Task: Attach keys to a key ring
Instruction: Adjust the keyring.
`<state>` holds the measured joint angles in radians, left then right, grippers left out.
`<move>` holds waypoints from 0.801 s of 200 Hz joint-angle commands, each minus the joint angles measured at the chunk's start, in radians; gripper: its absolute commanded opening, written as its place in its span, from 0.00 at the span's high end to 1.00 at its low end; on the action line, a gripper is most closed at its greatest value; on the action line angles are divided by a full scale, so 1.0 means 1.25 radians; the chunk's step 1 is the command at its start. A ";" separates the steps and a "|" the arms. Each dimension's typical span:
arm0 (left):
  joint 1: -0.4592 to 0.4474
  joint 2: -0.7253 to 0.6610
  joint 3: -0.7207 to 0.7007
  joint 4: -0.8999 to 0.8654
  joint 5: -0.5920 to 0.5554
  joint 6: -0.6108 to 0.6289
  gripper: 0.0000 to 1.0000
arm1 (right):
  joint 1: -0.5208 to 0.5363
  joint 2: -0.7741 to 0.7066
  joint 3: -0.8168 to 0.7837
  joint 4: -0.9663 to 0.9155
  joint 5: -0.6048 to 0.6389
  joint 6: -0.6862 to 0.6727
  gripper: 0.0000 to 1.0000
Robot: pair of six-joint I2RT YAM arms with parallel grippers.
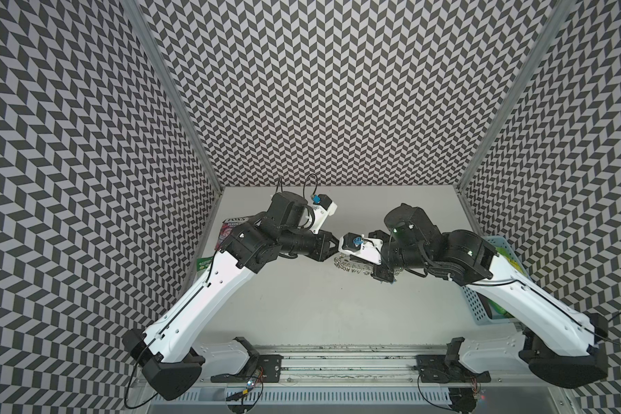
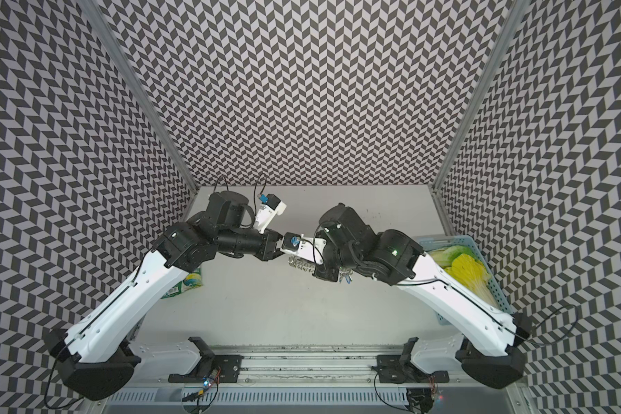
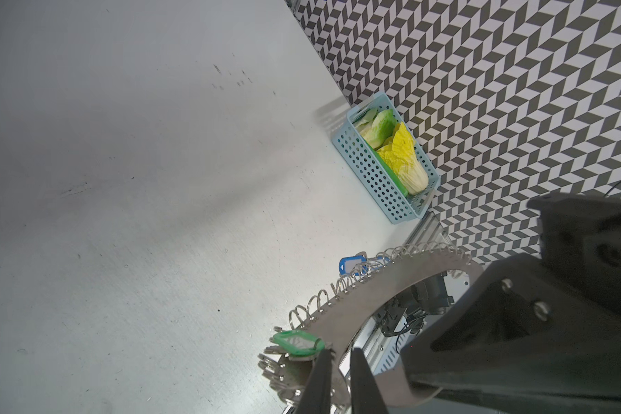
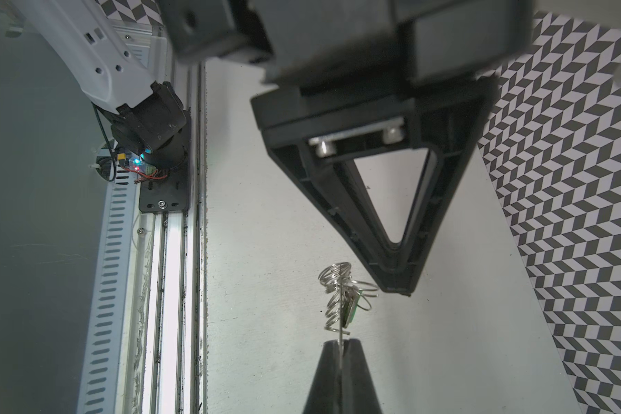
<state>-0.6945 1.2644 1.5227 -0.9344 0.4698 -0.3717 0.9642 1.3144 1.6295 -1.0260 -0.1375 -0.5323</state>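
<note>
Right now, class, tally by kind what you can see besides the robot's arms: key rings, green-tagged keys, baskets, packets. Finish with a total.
key ring: 1
green-tagged key: 1
basket: 1
packets: 2 (one pink, one green)
Total: 5

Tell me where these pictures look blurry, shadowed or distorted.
In both top views, wide-angle splay of the patterned walls; left wrist view, a soft broad shadow across the table; right wrist view, key ring sharp, dark housing nearest the lens blurred.
</note>
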 commanded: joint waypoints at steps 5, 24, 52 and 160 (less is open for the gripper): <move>-0.011 0.004 0.020 -0.026 -0.021 0.007 0.85 | 0.011 0.007 0.030 0.030 0.015 -0.007 1.00; -0.016 0.005 0.021 -0.030 -0.025 0.007 0.84 | 0.016 0.010 0.030 0.029 0.018 -0.006 1.00; -0.017 0.007 0.026 -0.025 -0.020 0.005 0.84 | 0.021 0.012 0.028 0.028 0.021 -0.007 1.00; -0.029 0.013 0.028 -0.066 -0.058 0.012 0.81 | 0.025 0.005 0.016 0.027 0.030 -0.009 1.00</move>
<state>-0.7212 1.2774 1.5246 -0.9852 0.4267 -0.3695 0.9882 1.3300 1.6337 -1.0271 -0.1070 -0.5350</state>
